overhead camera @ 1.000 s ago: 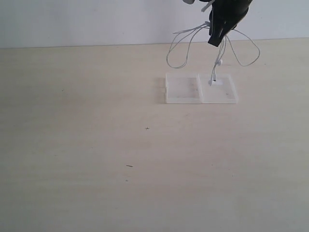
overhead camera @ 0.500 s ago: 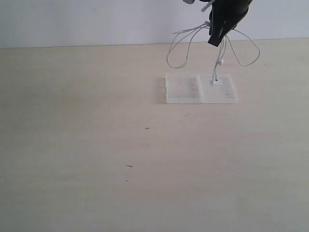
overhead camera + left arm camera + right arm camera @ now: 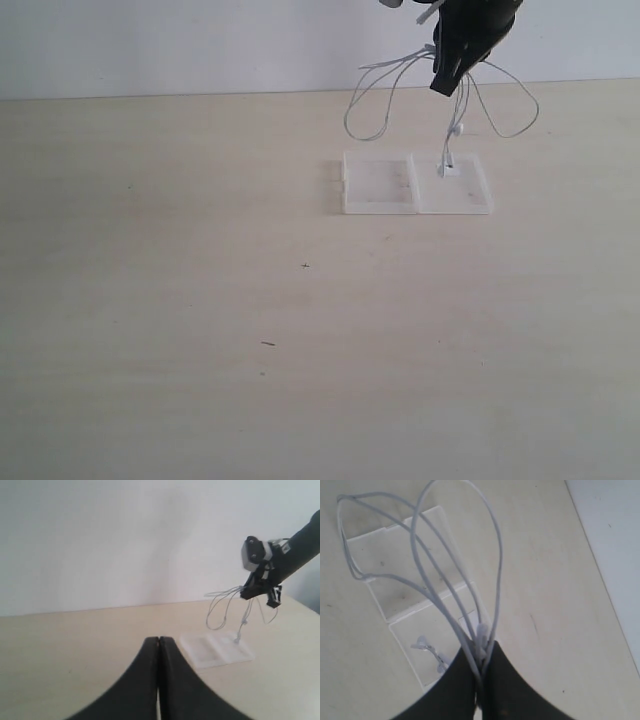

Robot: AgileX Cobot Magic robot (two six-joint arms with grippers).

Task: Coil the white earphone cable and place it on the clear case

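White earphone cable point(image 3: 456, 128) is hanging in loose loops from the right claw point(image 3: 445, 88), which is pinching the gathered strands tight, just above the far side of the clear case point(image 3: 380, 186). Two wide loops are splaying out, one to each side. One strand is dangling straight down, its earbud end reaching the case's right half by the small white label point(image 3: 449, 171); touching or just clear of it, cannot tell. Left claw point(image 3: 158, 645) is sitting fully closed, gripping nothing, well apart from the case over the bench point(image 3: 200, 300).

Risks, as I am judging them:
- Nothing is binding the loops, so on release they are likely springing open and sliding off the case.
- The left loop is hanging beyond the case's far edge, so a straight lowering may be leaving part of it on the bench.
- The case is looking light and slick, so a dragging strand or a claw touch could be shifting it.
- Strands could be snagging between the claw tips while they are opening.
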